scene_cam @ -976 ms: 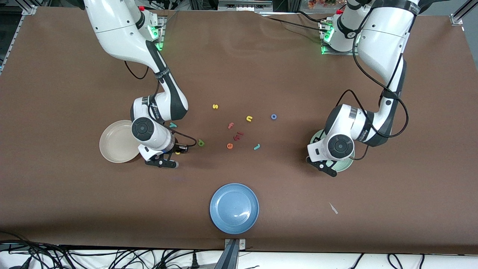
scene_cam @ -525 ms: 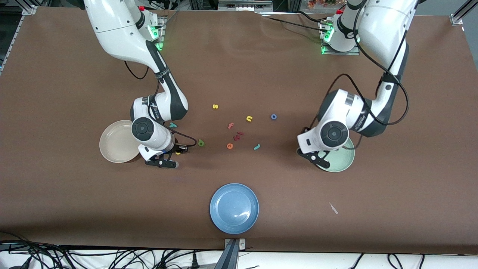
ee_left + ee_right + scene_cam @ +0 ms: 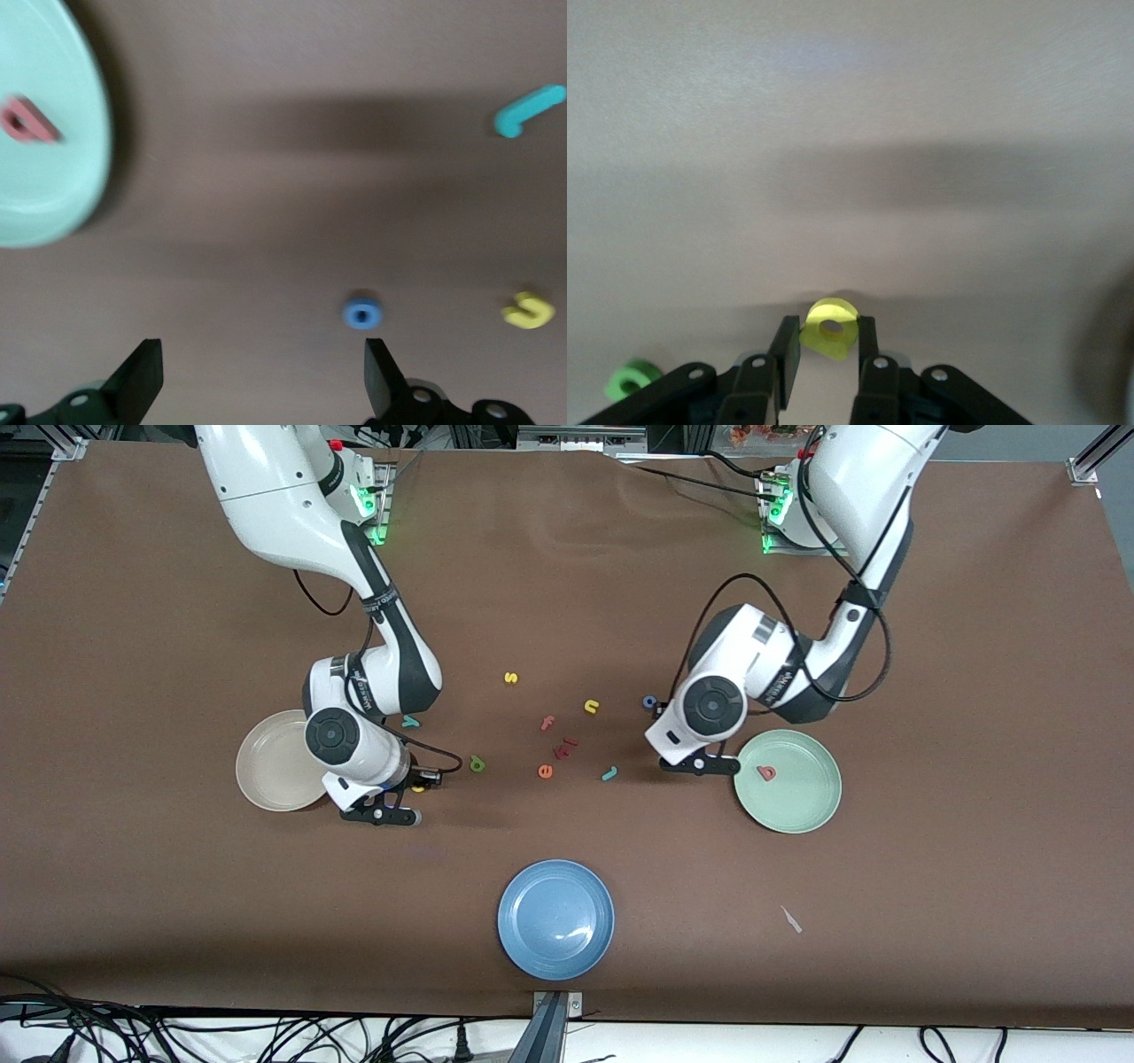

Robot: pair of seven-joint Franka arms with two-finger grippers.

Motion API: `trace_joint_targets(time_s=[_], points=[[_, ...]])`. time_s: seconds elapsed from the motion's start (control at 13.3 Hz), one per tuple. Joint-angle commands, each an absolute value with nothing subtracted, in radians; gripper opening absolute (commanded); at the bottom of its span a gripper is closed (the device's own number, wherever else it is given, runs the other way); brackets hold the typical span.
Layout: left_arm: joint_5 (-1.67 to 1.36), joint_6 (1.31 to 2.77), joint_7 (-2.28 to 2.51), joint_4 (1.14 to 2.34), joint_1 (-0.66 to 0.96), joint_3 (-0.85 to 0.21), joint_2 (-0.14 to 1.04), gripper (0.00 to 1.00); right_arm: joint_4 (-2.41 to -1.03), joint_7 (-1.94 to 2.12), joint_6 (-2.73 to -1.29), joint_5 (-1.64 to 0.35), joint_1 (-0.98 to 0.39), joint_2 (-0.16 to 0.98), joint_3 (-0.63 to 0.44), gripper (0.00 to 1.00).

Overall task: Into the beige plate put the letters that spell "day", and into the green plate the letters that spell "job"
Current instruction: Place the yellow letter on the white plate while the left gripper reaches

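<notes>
Front view: salmon "b" [image 3: 766, 773] lies in the green plate [image 3: 802, 806].

Left wrist view: left end effector [image 3: 257, 390], released, nears blue "o" [image 3: 361, 313]; it could nudge the ring.

Right wrist view: right end effector [image 3: 824, 354] pinches yellow "a" [image 3: 829, 328] shallowly beside the beige plate [image 3: 266, 775]; it could slip.

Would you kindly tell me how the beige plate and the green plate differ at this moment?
The beige plate holds no letter that shows, while the green plate holds a pink letter. The beige plate lies toward the right arm's end and is partly covered by that arm; the green plate lies toward the left arm's end in full view. Both are round, shallow, plain and look alike in size.
</notes>
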State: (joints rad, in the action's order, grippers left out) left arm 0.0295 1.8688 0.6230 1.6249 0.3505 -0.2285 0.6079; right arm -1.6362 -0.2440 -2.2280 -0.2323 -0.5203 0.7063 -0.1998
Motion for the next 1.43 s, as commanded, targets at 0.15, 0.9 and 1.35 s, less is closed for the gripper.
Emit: trace_joint_targets(time_s=[0.15, 0.9, 1.35], points=[[-0.006, 2.119, 0.874, 1.793, 0.414, -0.238, 0.606, 1.0, -1.696, 0.056, -2.085, -0.241, -0.485, 0.585, -0.288, 0.04], [0.002, 2.2, 0.956, 1.867, 0.44, -0.236, 0.607, 0.46, -1.942, 0.388, -2.167, -0.248, -0.485, 0.486, -0.472, 0.2], [0.002, 2.22, 0.943, 1.867, 0.426, -0.236, 0.618, 0.39, -1.846, 0.377, -2.015, -0.245, -0.499, 0.483, -0.46, 1.0]])
